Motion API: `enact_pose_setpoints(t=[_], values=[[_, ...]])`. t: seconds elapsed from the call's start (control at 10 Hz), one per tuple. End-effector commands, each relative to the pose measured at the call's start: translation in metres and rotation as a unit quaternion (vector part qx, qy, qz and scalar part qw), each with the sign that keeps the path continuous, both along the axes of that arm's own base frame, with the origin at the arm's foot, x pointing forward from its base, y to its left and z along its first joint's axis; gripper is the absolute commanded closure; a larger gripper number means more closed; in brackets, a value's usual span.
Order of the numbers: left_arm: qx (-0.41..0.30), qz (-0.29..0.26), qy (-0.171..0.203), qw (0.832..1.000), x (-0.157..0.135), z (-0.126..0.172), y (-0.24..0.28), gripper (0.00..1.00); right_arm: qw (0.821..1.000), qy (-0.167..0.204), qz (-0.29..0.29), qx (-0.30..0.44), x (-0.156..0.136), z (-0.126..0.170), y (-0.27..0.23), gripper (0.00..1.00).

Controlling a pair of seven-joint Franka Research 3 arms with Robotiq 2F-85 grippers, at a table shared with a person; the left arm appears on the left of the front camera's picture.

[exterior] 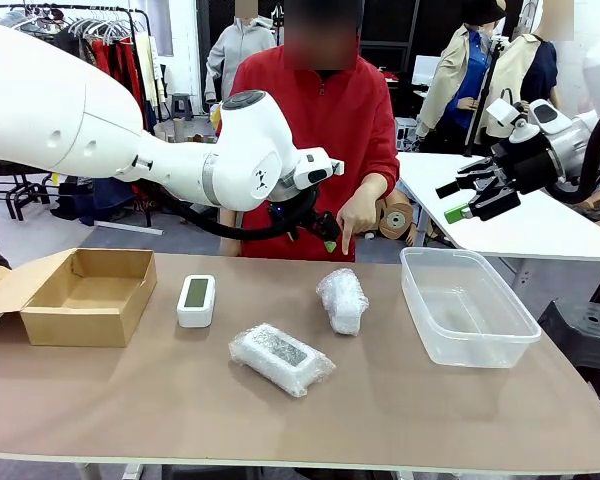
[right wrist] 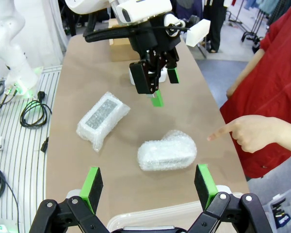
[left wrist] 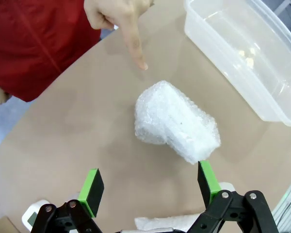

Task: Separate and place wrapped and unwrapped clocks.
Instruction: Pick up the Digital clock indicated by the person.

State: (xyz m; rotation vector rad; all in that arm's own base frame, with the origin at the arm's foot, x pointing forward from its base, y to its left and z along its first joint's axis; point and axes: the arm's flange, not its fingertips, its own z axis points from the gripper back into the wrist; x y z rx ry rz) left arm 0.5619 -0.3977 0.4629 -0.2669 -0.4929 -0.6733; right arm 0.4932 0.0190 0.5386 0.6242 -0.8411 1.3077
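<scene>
The bare white clock (exterior: 196,300) stands left of centre, screen up. One wrapped clock (exterior: 342,299) lies mid-table, just below the person's downward-pointing finger (exterior: 346,243). A second wrapped clock (exterior: 280,358) lies nearer the front edge. My left gripper (exterior: 325,235) hovers open above the far edge of the table, and in its wrist view the left gripper (left wrist: 150,182) looks down on the wrapped clock (left wrist: 177,121) from above. High at the right, my right gripper (exterior: 458,200) hangs open and holds nothing; its wrist view looks across at both wrapped clocks (right wrist: 167,150) (right wrist: 103,119).
An open cardboard box (exterior: 80,295) sits at the table's left end. A clear plastic container (exterior: 465,305) with nothing in it sits at the right end. The person in red stands at the far side, hand (right wrist: 247,131) over the table's far edge.
</scene>
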Motion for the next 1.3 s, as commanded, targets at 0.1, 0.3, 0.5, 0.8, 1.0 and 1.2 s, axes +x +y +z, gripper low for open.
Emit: enact_pose_setpoints(t=[0.1,0.3,0.5,0.8,1.0,1.2], values=[[0.029,0.032,0.002,0.999,-0.001,0.000,0.006,0.00,1.000,0.000,0.001,0.000,-0.001,0.000,0.000,0.00],[0.029,0.032,0.002,0.999,-0.001,0.000,0.006,0.00,1.000,0.000,0.001,0.000,-0.001,0.000,0.000,0.00],[0.012,0.059,0.019,0.998,0.002,-0.007,-0.007,0.00,1.000,0.000,0.001,0.000,-0.001,0.000,0.000,0.00],[0.044,0.159,0.033,0.986,0.012,-0.008,-0.046,0.00,1.000,0.000,0.001,0.000,-0.001,0.000,0.000,0.00],[0.042,0.211,0.059,0.975,0.019,-0.020,-0.070,0.00,1.000,0.000,0.001,0.000,-0.001,0.000,0.000,0.00],[0.054,0.280,0.093,0.954,0.030,-0.034,-0.094,0.00,1.000,0.000,0.001,0.000,-0.001,0.000,0.000,0.00]])
